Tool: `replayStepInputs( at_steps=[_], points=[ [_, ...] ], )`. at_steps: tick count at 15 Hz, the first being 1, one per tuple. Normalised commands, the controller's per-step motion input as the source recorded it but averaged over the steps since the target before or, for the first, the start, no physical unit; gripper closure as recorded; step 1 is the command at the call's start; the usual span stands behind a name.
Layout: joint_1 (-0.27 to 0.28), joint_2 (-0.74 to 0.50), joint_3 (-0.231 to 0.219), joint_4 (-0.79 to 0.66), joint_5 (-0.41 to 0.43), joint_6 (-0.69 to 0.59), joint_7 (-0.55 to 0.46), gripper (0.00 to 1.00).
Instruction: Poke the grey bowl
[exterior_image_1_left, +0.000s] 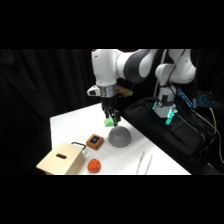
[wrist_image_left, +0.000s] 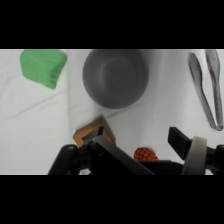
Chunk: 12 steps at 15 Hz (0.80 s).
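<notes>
1. We see the grey bowl (exterior_image_1_left: 119, 137) resting on the white surface (exterior_image_1_left: 70, 125), mouth down so its rounded dome faces up; being round, it has no long axis we can name.
2. The gripper (exterior_image_1_left: 111, 119) hangs from above, well higher than the bowl, and the two do not touch.
3. The jaws appear wide apart in the wrist view, with one finger (wrist_image_left: 181, 142) rising from the bottom edge; nothing is held between them.
4. A green block (exterior_image_1_left: 107, 122) sits on the surface well below the gripper, on the far side of the bowl.
5. A small brown box (exterior_image_1_left: 94, 142) lies near the bowl's left, an orange ball (exterior_image_1_left: 93, 166) nearer the front edge, and a wooden box (exterior_image_1_left: 61, 160) at the front left corner.
6. Metal tongs (exterior_image_1_left: 144, 162) lie to the bowl's front right, near the surface's right edge.
7. Bare surface stays open behind and left of the bowl.
</notes>
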Motion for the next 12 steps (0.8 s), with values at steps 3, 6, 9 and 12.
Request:
replayStepInputs(
  at_steps=[3, 6, 9, 12],
  points=[
    [0.07, -0.25, 0.038, -0.36, -0.008, 0.32, 0.31, 0.0],
    [0.042, -0.31, 0.014, -0.4, -0.023, 0.28, 0.31, 0.0],
    [0.028, -0.32, 0.012, -0.38, -0.059, 0.24, 0.3, 0.0],
    [0.018, -0.29, 0.023, -0.34, -0.062, 0.2, 0.27, 0.0]
  ],
)
